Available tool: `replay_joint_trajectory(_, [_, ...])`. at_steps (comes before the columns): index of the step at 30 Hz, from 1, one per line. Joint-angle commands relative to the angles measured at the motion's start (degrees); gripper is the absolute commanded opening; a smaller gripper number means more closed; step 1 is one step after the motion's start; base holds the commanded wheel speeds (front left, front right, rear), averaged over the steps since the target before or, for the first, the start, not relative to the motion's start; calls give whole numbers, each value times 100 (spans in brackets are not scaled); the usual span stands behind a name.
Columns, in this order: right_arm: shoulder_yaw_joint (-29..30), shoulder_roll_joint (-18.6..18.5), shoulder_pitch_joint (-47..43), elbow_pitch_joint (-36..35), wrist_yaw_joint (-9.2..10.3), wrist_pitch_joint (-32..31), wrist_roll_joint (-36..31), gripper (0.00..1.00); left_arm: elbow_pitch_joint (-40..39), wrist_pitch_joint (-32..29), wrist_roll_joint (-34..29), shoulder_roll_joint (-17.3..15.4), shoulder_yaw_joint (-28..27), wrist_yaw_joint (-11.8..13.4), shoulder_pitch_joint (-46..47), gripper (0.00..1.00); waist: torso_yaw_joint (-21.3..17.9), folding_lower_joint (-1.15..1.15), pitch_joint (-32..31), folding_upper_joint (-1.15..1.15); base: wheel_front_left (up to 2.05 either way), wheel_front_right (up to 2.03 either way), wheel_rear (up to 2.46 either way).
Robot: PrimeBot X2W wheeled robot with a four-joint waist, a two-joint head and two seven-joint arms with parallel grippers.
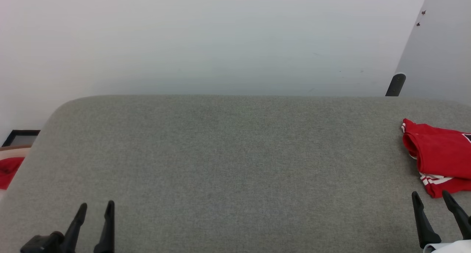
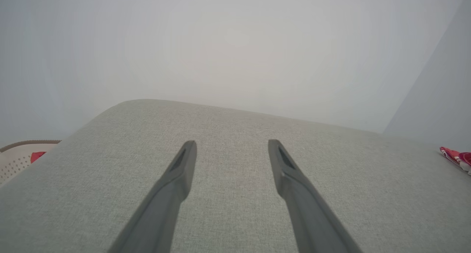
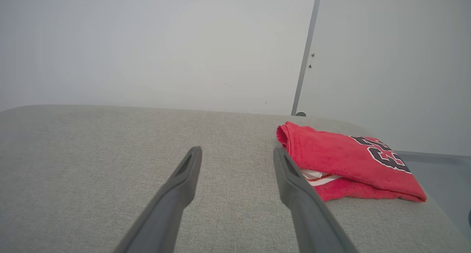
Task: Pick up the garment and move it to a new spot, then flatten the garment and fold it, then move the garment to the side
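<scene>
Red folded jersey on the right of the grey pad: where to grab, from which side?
Probably the rolled fold edge of the red jersey, on its side facing the bare grey pad. Come in low from there with the open right claw: the fold bunches the layers, while the near edge shows loose white trim.

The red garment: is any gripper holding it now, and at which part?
Nothing is held. The left gripper and the right gripper are open; the garment lies free.

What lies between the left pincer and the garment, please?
Bare grey upholstery: in the head view, nothing rests on the stretch from the left pincer to the garment at the right edge.
</scene>
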State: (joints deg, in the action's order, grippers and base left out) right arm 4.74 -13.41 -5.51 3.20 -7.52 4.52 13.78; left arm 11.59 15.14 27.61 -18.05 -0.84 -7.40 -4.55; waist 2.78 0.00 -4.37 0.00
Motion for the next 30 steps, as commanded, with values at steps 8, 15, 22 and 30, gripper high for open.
replay_joint_trajectory(8, [-19,179,-1,329,0,-37,132,0,266,-40,112,251,87,1,-133,0,0,0,6,0,0,0,0])
replay_joint_trajectory(15, [10,262,124,402,0,-149,880,0,262,-249,729,371,18,0,-8,0,-16,0,31,0,0,0,0])
replay_joint_trajectory(22, [19,329,211,450,1,-223,1479,0,256,-413,1220,467,-33,-1,91,0,-29,0,53,0,0,0,0])
replay_joint_trajectory(30, [34,410,326,516,1,-320,2213,0,250,-613,1825,586,-96,-2,209,0,-47,0,82,0,0,0,0])
